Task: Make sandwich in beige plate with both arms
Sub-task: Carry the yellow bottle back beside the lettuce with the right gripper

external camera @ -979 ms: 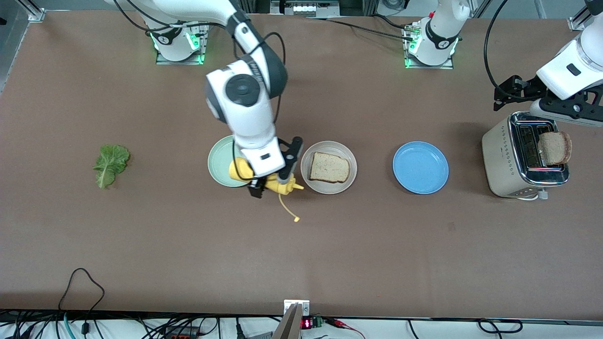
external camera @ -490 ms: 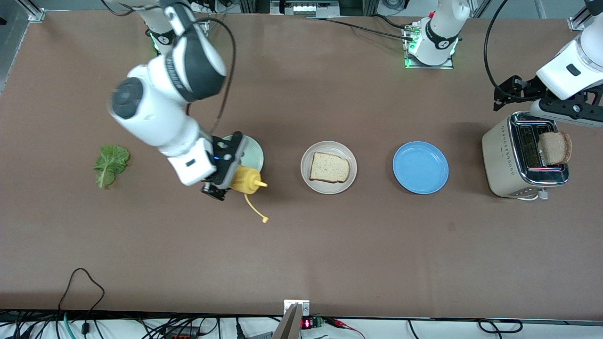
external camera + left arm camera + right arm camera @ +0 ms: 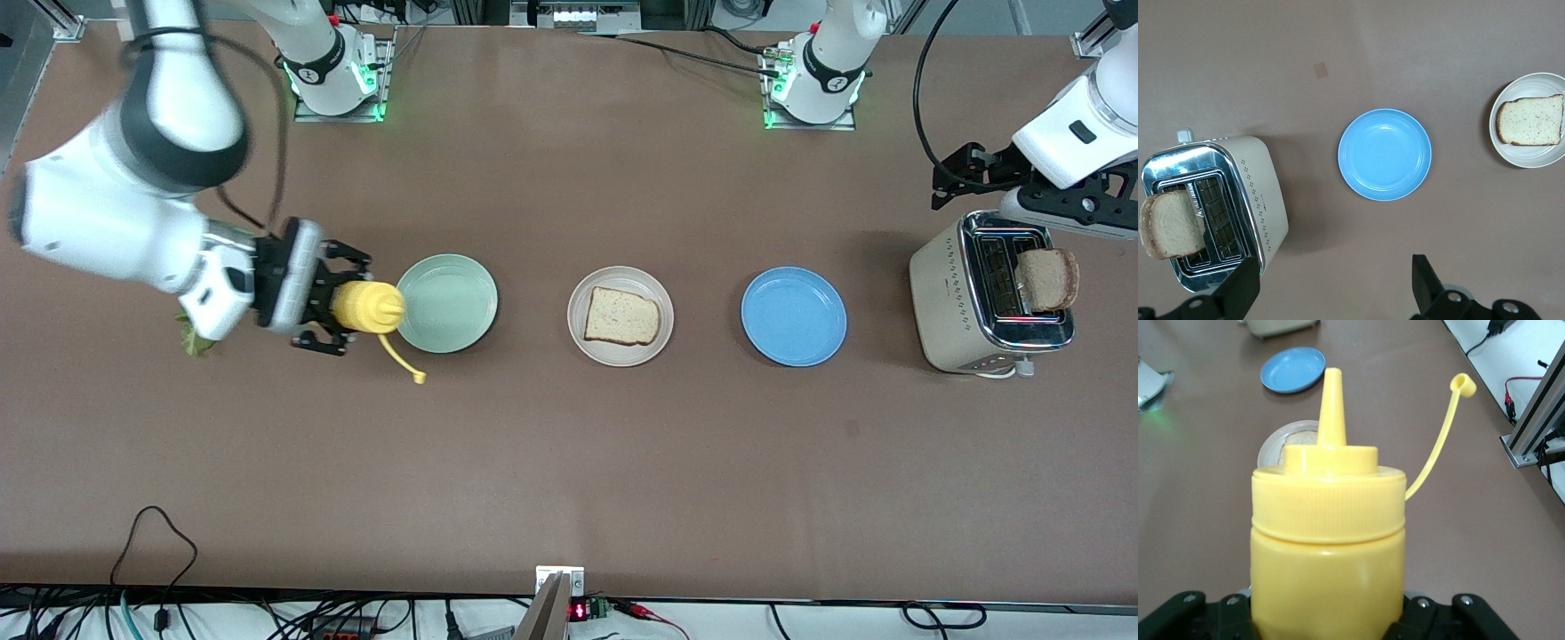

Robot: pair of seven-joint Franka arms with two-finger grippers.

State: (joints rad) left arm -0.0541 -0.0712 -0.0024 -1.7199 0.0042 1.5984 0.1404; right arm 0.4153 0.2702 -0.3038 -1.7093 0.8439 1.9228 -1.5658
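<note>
The beige plate (image 3: 622, 352) lies mid-table with one bread slice (image 3: 621, 316) on it; the left wrist view shows this plate (image 3: 1531, 157) and slice (image 3: 1530, 120) too. A second slice (image 3: 1047, 278) sticks up from the toaster (image 3: 965, 293). My right gripper (image 3: 342, 305) is shut on a yellow squeeze bottle (image 3: 366, 305), held sideways above the table beside the pale green plate (image 3: 446, 303). The bottle (image 3: 1328, 553) fills the right wrist view. The lettuce (image 3: 188, 342) is mostly hidden under the right wrist. My left gripper (image 3: 953, 176) waits open and holds nothing, above the table by the toaster.
A blue plate (image 3: 793, 316) lies between the beige plate and the toaster. The bottle's tethered cap (image 3: 418, 378) dangles loose below the nozzle. Cables run along the table edge nearest the front camera.
The right arm has swung with the yellow bottle from beside the beige plate, across the green plate, toward its own end of the table, and now covers the lettuce. The left arm has not moved.
</note>
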